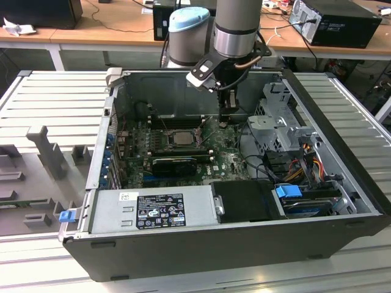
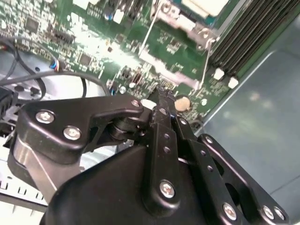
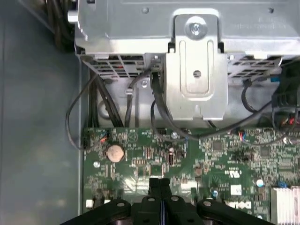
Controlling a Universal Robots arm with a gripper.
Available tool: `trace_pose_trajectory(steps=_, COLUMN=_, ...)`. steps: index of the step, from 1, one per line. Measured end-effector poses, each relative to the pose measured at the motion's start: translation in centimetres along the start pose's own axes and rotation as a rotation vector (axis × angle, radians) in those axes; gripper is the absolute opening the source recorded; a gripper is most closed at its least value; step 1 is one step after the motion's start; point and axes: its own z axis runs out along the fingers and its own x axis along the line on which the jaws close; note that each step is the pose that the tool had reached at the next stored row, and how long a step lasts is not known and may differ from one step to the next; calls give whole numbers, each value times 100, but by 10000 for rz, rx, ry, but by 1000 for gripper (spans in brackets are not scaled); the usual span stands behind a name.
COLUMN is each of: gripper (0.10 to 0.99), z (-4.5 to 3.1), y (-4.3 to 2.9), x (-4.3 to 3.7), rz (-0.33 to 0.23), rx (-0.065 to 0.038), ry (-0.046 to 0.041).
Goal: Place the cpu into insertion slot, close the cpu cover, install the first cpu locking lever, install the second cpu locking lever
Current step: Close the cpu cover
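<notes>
The cpu [image 1: 181,137] shows its pale silvery face inside the insertion slot [image 1: 166,138] on the green motherboard [image 1: 229,162], within the open computer case. In the second wrist view the cpu [image 2: 206,4] is framed by the silvery cpu cover [image 2: 174,18], which lies flat on the socket. Thin wire levers [image 2: 149,35] run along its sides; whether they are latched I cannot tell. My gripper [image 1: 224,122] hangs over the board to the exterior view's right of the socket, apart from it. Its black fingers [image 3: 154,185] are pressed together on nothing, above the board near a coin battery [image 3: 115,152].
A black ribbed heatsink bar [image 1: 174,163] lies in front of the socket. The power supply [image 1: 153,210] fills the case front. A metal drive cage [image 1: 281,122] with cables [image 1: 299,165] stands on the exterior view's right. A steel bracket [image 3: 197,70] and memory slots [image 2: 248,33] flank the gripper.
</notes>
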Motion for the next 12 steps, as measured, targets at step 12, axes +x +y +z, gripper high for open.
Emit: trace_pose_trajectory(steps=12, gripper=106, z=76, y=-94, x=-25, rz=-13, rx=41, ry=0)
